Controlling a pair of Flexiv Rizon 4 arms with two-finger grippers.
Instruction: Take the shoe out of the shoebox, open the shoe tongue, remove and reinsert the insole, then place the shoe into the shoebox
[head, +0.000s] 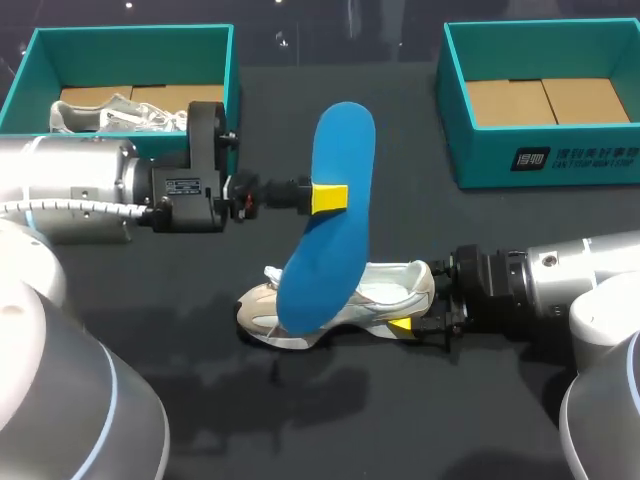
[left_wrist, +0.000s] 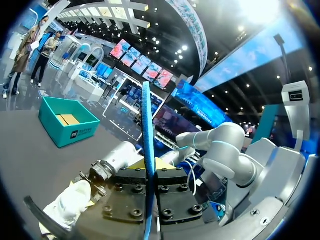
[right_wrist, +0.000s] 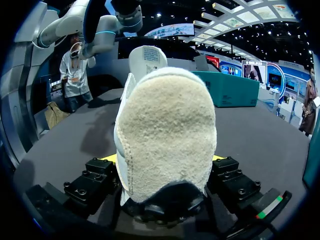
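Note:
My left gripper (head: 330, 197) is shut on a blue insole (head: 335, 220) and holds it on edge above the table, its lower end over the shoe's toe part. In the left wrist view the insole (left_wrist: 146, 130) stands edge-on between the fingers of the left gripper (left_wrist: 150, 165). A white shoe (head: 350, 300) lies on the dark table, toe toward the left. My right gripper (head: 418, 300) is shut on its heel. In the right wrist view the fuzzy heel of the shoe (right_wrist: 167, 135) fills the gap of the right gripper (right_wrist: 162, 165), with the tongue standing up behind it.
A teal shoebox (head: 232, 70) at the back left holds a second white shoe (head: 110, 115). Another teal shoebox (head: 455, 110) stands at the back right, showing only its cardboard floor. Bare dark table lies in front of the shoe.

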